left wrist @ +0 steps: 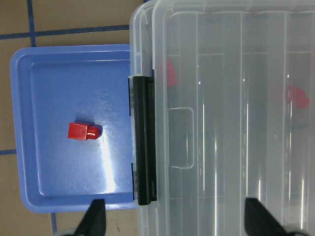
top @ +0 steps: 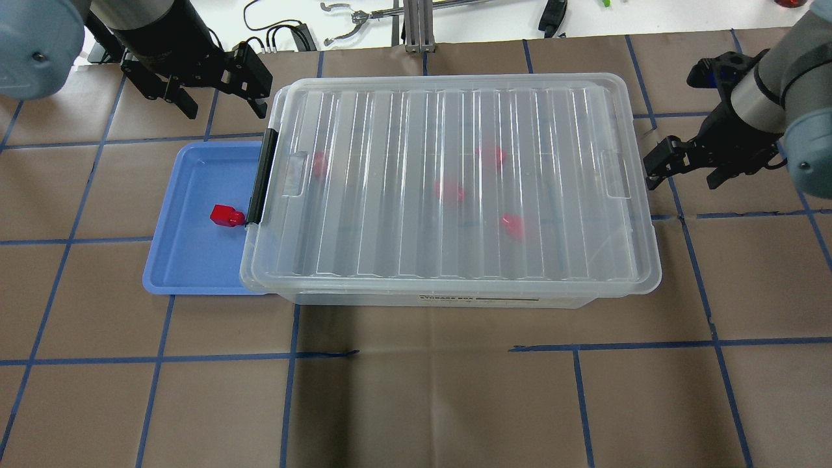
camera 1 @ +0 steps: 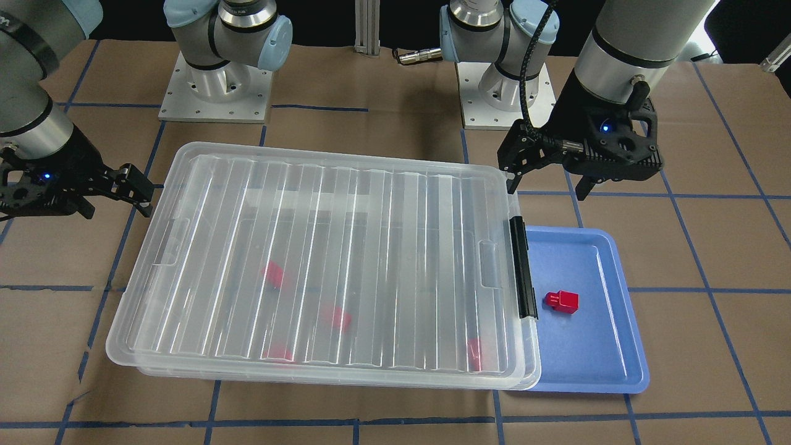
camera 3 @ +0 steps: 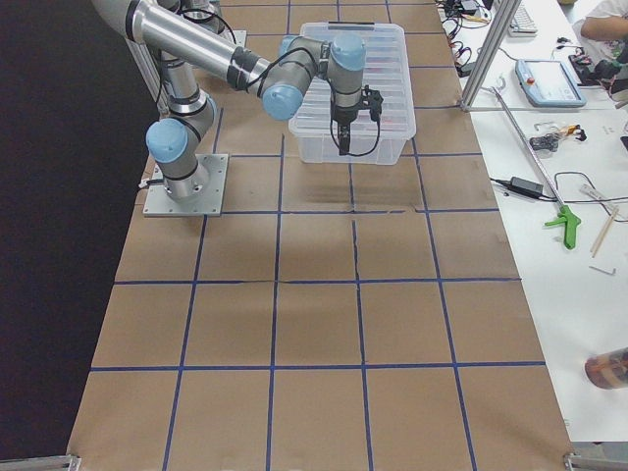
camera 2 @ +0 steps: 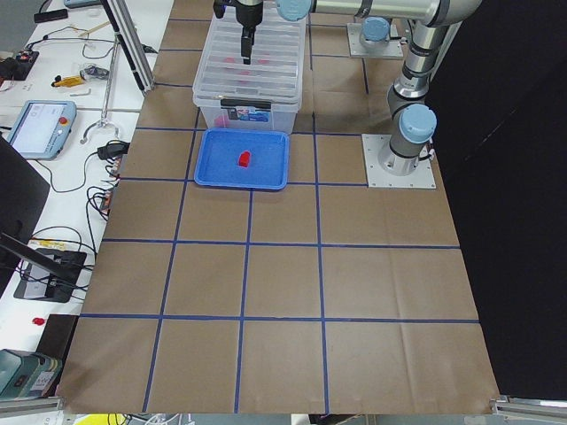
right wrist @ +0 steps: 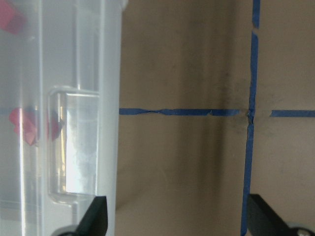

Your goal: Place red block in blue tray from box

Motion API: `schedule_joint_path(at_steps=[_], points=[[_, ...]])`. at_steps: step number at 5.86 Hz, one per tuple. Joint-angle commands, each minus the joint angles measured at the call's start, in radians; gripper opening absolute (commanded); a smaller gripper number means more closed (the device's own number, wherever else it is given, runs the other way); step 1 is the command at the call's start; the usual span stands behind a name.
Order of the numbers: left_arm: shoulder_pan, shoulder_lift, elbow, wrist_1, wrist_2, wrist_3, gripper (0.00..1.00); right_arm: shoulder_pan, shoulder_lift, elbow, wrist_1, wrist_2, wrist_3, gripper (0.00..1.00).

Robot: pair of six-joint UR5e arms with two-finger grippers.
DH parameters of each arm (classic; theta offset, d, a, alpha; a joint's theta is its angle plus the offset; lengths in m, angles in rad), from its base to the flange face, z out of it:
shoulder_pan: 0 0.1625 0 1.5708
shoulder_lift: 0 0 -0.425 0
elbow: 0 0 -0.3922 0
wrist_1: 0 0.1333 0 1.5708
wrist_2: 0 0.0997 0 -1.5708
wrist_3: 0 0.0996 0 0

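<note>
One red block (camera 1: 562, 301) lies in the blue tray (camera 1: 612, 361) at the tabletop's left end, resting flat on the floor away from the rim, so the placement itself looks done. It is bright red and boxy, its narrower stub pointing toward the box (camera 1: 185, 185). The box is closed under its ribbed lid (camera 1: 371, 204) (four more red shapes (camera 1: 337, 316) show dimly through it). The left end effector (camera 1: 546, 191) hovers by the box's clip end, fingers apart and empty. The right end effector (camera 1: 117, 213) hangs off the opposite end, likewise spread.

Six views around one shared box (top: 390, 227)
</note>
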Motion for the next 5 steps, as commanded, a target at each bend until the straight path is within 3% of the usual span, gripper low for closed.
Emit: schedule_joint_path(at_steps=[1,3,5], points=[[0.0,-0.005,0.002,0.001,-0.001,0.0,0.98,0.045,0.0,-0.178,0.149,0.002,0.092,1.0],[0.0,-0.005,0.004,0.002,-0.005,-0.001,0.98,0.2,0.011,-0.354,0.312,0.003,0.297,1.0],[0.0,0.003,-0.004,0.002,-0.004,-0.001,0.98,0.351,0.014,-0.395,0.328,-0.008,0.501,1.0]])
